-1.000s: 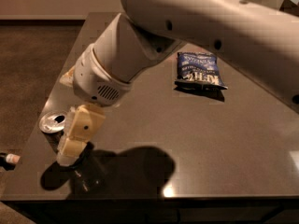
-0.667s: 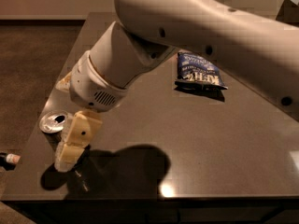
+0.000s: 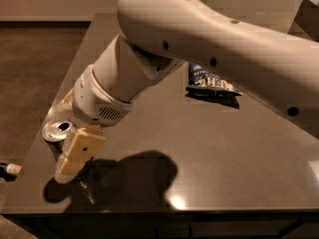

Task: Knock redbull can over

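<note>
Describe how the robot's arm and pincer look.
The arm is a thick, smooth, off-white shell with small dark round holes and a vent grille on its cylindrical wrist. The pincer, at a near corner of the table beside the redbull can, is pale yellow and blocky. No cables show.

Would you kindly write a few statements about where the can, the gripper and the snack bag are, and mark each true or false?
1. The redbull can is near the left edge of the table. True.
2. The gripper hovers over the blue snack bag. False: it is low at the front left corner, right beside the can.
3. The snack bag lies on the table farther back, well apart from the can. True.
4. The can lies on the floor. False: it is on the table with its silver top facing up.
</note>
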### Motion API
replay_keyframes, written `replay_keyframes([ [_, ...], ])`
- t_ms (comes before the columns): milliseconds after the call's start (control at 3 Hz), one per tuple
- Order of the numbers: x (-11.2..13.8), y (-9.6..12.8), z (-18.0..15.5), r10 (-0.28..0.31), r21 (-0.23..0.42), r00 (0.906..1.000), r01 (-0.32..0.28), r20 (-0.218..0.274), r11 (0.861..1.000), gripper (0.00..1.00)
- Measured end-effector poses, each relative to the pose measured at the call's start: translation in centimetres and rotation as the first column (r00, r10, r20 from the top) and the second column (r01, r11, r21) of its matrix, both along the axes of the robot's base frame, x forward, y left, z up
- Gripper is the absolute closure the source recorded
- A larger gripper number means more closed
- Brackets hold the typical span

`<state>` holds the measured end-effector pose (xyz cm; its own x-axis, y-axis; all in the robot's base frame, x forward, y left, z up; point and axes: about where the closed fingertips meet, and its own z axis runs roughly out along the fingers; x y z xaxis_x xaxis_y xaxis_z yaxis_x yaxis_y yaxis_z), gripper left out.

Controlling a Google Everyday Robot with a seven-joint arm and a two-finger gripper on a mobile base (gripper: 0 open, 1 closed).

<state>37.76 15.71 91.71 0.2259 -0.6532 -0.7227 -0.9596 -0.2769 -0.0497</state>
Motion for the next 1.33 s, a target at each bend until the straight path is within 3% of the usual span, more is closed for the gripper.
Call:
replay_keyframes([
  [667, 1.1, -0.8, 0.5, -0.022, 0.006, 0.9991, 0.023, -0.037, 1.0, 0.64],
  [1000, 3.3, -2.5, 2.0, -0.084, -0.043, 0.9961, 0.083, -0.028, 0.996, 0.88],
  [1333, 6.3, -5.2, 3.2, -0.161, -0.14, 0.9861, 0.165, 0.042, 0.976, 1.0],
])
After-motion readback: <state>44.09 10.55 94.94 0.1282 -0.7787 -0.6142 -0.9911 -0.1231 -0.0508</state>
